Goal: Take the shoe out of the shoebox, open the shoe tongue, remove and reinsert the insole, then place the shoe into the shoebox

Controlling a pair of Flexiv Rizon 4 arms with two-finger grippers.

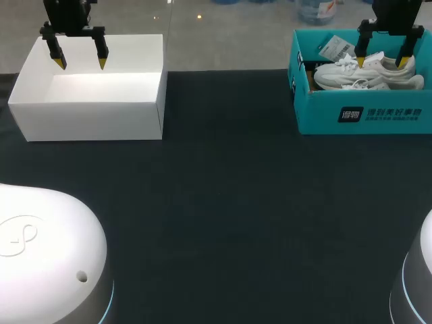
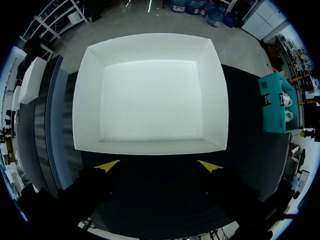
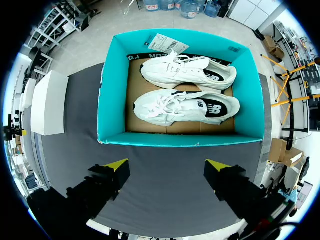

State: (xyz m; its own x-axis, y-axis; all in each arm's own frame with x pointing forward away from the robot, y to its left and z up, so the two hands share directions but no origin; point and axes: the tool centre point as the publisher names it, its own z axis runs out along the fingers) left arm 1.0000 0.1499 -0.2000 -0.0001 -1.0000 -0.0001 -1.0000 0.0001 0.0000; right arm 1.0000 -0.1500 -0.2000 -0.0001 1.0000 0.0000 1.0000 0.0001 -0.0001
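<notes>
Two white shoes lie side by side on brown card in the teal shoebox [image 1: 364, 115] at the table's back right. The shoe nearer my right gripper [image 3: 186, 108] and the farther shoe [image 3: 189, 72] both have black insides. A paper tag [image 3: 165, 43] rests at the box's far corner. Above the box hangs my right gripper [image 1: 385, 62], open and holding nothing; in its wrist view the right gripper [image 3: 167, 165] sits short of the box's near wall [image 3: 180, 139]. My left gripper [image 1: 81, 62] hangs open over the white box [image 1: 94, 108]; the left gripper [image 2: 159, 165] is empty.
The white box [image 2: 150, 95] at the back left has nothing inside. Dark cloth [image 1: 223, 202] covers the table between the two boxes and toward the front. My arms' white bases [image 1: 47, 256] fill the front corners.
</notes>
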